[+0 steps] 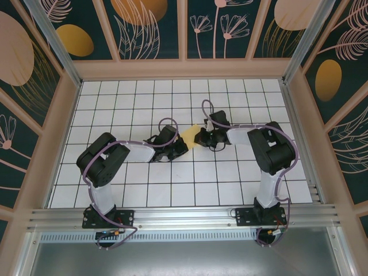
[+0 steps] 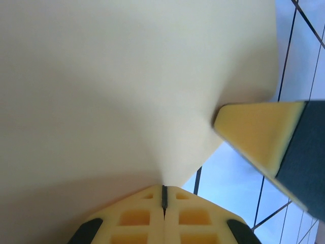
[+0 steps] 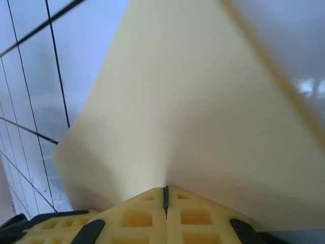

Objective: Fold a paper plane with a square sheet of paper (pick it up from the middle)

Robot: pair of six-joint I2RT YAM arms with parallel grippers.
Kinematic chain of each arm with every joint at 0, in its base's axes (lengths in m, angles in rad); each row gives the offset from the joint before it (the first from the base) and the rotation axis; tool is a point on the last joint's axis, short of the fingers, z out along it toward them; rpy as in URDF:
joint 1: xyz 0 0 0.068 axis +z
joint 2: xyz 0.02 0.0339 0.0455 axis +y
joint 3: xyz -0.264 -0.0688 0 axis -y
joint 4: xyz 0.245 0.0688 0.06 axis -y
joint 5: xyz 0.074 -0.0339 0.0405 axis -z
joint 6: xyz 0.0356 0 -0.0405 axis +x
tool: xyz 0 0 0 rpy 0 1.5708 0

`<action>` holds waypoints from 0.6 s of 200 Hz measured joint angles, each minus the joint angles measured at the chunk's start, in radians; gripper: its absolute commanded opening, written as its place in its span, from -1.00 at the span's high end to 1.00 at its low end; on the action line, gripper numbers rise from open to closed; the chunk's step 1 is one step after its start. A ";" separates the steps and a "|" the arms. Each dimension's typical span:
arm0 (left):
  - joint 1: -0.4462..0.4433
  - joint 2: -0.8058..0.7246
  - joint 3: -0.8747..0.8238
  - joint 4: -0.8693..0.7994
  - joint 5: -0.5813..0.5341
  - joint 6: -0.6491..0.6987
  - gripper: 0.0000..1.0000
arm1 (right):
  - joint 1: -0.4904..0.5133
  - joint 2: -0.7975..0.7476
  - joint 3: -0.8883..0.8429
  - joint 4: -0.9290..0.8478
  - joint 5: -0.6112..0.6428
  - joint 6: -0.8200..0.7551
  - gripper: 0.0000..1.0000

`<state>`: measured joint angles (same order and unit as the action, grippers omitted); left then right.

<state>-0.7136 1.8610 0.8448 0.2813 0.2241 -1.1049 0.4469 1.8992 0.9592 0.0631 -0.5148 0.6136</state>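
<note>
Left wrist — right fingertip (image 2: 256,131) (touching paper (image 2: 127,81)).

The pale yellow square sheet of paper (image 1: 192,134) is held bowed, pinched by the left tool (image 2: 163,197) and right tool (image 3: 165,195).

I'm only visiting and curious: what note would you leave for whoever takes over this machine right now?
The left pincer is shut on the square sheet of paper. The right pincer is shut on it too, facing the left one. The sheet spans between them over the middle of the table. Done: paper picked up. Left: the folding; no plane shape shows yet.
</note>
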 measured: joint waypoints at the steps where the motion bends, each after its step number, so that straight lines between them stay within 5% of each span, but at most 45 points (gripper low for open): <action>1: 0.000 0.000 0.000 0.000 0.000 0.000 1.00 | -0.003 0.000 0.000 0.000 0.000 -0.001 1.00; 58: 0.000 0.000 -0.003 0.008 0.000 0.000 1.00 | -0.145 0.002 0.002 0.006 0.003 -0.011 1.00; 120: 0.000 0.000 -0.003 0.007 0.000 0.000 1.00 | -0.158 -0.060 0.001 -0.002 0.078 -0.034 1.00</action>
<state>-0.7139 1.8606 0.8417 0.2882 0.2241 -1.1046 0.2890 1.8389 0.9604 0.0612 -0.4370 0.5793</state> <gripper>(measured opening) 0.067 0.055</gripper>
